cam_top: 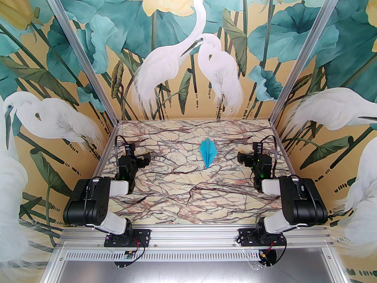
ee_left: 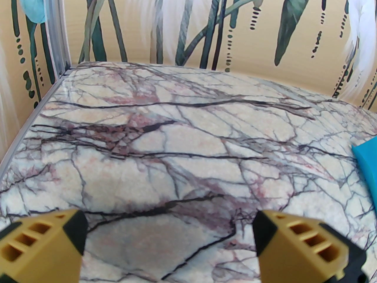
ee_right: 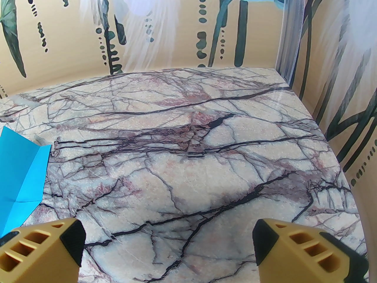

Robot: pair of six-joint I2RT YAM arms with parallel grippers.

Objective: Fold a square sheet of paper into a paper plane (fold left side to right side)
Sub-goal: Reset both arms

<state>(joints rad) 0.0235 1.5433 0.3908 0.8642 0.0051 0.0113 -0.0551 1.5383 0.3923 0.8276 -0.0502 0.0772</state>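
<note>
Turquoise-blue, slim and pointed: identified plane (cam_top: 208,153) thus, lying on table (cam_top: 176,193) just right of centre in the top view, nose toward the bottom of the frame, broad tail toward the top. Found it touching neither arm, between the two, somewhat nearer the right one. Located left gripper (cam_top: 145,157) at middle left and right gripper (cam_top: 242,157) at middle right, both low over the marble pattern. Confirmed jaws spread wide on each in the wrist views, with nothing between them. Saw plane at the right edge of the left wrist view, and at the left edge of the right wrist view, tail edge casting a shadow and so seemingly lifted a little. Judged folding complete, or nearly so. Judged hazards as follows:
- Springing open of layers, through soft creases.
- Sliding or spinning of the light paper, through any brush from a finger on the smooth top.
- Crushing of the nose, through a careless regrasp.
</note>
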